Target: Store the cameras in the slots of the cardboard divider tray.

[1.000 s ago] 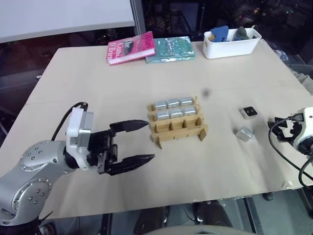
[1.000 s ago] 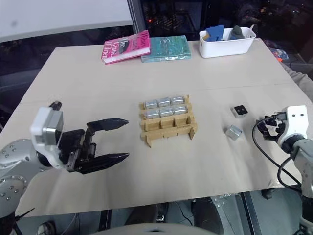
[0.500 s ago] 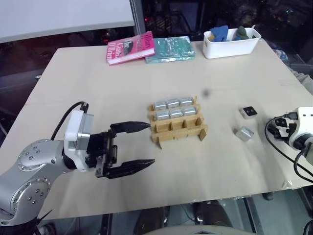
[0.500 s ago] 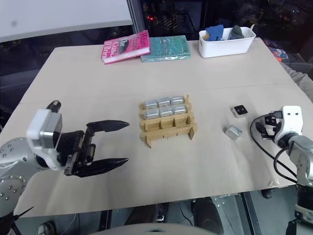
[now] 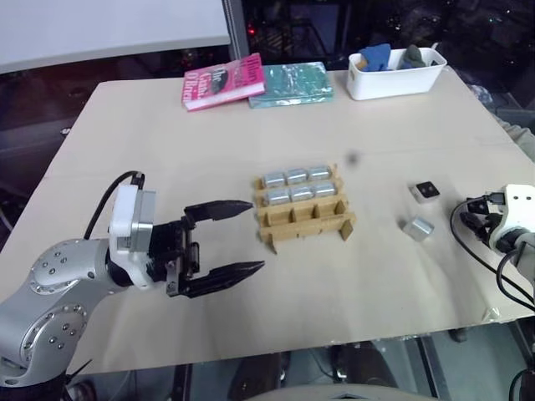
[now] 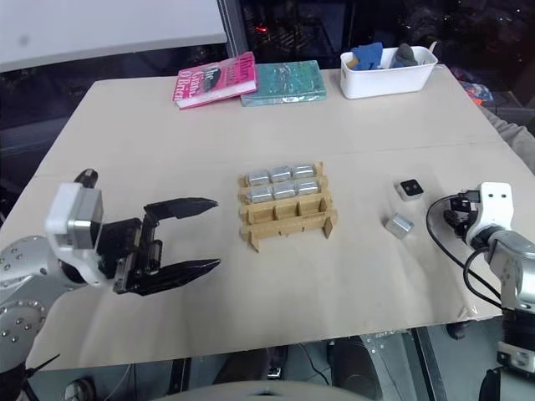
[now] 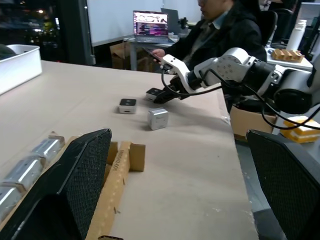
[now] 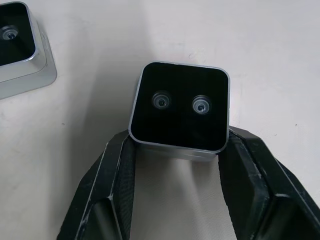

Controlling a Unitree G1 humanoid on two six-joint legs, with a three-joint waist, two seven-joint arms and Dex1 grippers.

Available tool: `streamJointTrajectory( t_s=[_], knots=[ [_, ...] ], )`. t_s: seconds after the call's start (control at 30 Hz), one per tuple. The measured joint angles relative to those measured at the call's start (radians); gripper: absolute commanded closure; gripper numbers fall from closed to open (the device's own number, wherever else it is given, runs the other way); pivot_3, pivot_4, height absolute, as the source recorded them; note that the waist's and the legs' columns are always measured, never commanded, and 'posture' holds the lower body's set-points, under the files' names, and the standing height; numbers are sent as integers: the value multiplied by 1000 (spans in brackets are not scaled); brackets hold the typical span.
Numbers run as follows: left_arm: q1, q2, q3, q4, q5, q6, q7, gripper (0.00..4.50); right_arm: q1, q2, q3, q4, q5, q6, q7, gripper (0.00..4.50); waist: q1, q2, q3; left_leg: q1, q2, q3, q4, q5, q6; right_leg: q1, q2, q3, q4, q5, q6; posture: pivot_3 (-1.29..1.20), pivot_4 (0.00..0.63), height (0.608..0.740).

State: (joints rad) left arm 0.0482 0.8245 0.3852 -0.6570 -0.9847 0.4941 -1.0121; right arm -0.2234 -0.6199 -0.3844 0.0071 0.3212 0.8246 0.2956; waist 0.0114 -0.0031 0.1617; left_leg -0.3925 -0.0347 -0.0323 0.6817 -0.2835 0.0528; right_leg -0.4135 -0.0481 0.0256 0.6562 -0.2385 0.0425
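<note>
Right now the move turns on our right gripper (image 8: pixel 179 143) and the camera (image 8: pixel 179 107) it has reached at the near right of the table (image 5: pixel 167 134). The camera lies flat, black face with two lenses up. Our two fingers press its opposite sides at the near end, so we judge it gripped but not lifted.

From there the tray (image 5: pixel 305 219) lies to our left, toward mid-table, its rows running left to right. Between grip and tray sit a silver camera (image 5: pixel 416 226) and, just beyond it, a black-faced camera (image 5: pixel 426 190). We judge that a low carry could knock either one, so the camera should go up first.

Our left gripper (image 5: pixel 255 236) hangs just left of the tray, nearer to it than the right, fingers spread wide and holding nothing.

In the tray, the front row of three slots is bare, and six cameras (image 5: pixel 297 176) fill the two rows behind.

Farthest off lie two books (image 5: pixel 224 81) and a white bin (image 5: pixel 397 81).
</note>
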Motion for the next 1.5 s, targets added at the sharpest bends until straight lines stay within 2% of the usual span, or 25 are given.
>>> streamJointTrajectory(
  t_s=[0.13,0.33,0.4,0.43,0.57,0.63,0.77,1.27,1.37,1.5],
  knots=[
    [-46,-16,-10,2,-1,24,91,0,10,-3,16,0,-20,-37,3,2681,0,0,0,0,0,0,0,0,0,0,0,0,0,0,0,0,150,740],
    [-160,-44,-49,13,-118,167,370,0,109,-51,73,-160,-64,-276,134,2681,-8,1,1,0,0,-1,0,0,0,0,0,0,2,0,1,0,150,740],
    [-239,-2,-62,59,-280,267,520,0,145,-93,136,-306,-65,-370,231,2681,-13,0,1,1,2,-2,1,0,0,0,1,-1,3,0,1,0,150,740],
    [-320,27,-90,126,-471,331,613,0,133,-108,233,-444,-80,-465,300,2681,-20,0,1,1,3,-2,1,0,0,0,2,-1,3,0,1,0,150,740],
    [-431,15,-179,213,-674,392,767,0,72,-81,402,-534,-132,-562,354,2681,-25,-3,2,2,0,-2,2,1,-2,1,1,-1,4,0,1,0,150,740],
    [-488,-10,-250,264,-754,417,857,0,-4,-38,487,-537,-164,-595,360,2681,-24,-5,4,1,-1,-2,3,2,-4,0,1,-1,4,0,1,0,150,740],
    [-527,-31,-319,291,-787,445,932,0,-82,-19,528,-537,-198,-630,373,2681,-18,-6,4,1,-1,-3,3,3,-5,0,1,-1,3,0,1,0,150,740],
    [-598,-115,-358,337,-774,473,969,0,-156,57,585,-563,-231,-610,382,2681,-16,-6,4,-1,-2,-3,2,4,-6,-2,1,-1,3,0,1,0,150,740],
    [-612,-135,-361,355,-765,480,970,674,-158,66,595,-580,-235,-606,382,2681,-16,-6,4,-1,-1,-3,2,4,-6,-2,1,-1,3,0,1,0,150,740],
    [-618,-155,-368,361,-760,499,964,2547,-168,81,606,-593,-240,-584,379,2681,-17,-6,4,-1,-2,-3,2,4,-6,-2,1,-1,3,0,1,0,150,740]
  ],
)
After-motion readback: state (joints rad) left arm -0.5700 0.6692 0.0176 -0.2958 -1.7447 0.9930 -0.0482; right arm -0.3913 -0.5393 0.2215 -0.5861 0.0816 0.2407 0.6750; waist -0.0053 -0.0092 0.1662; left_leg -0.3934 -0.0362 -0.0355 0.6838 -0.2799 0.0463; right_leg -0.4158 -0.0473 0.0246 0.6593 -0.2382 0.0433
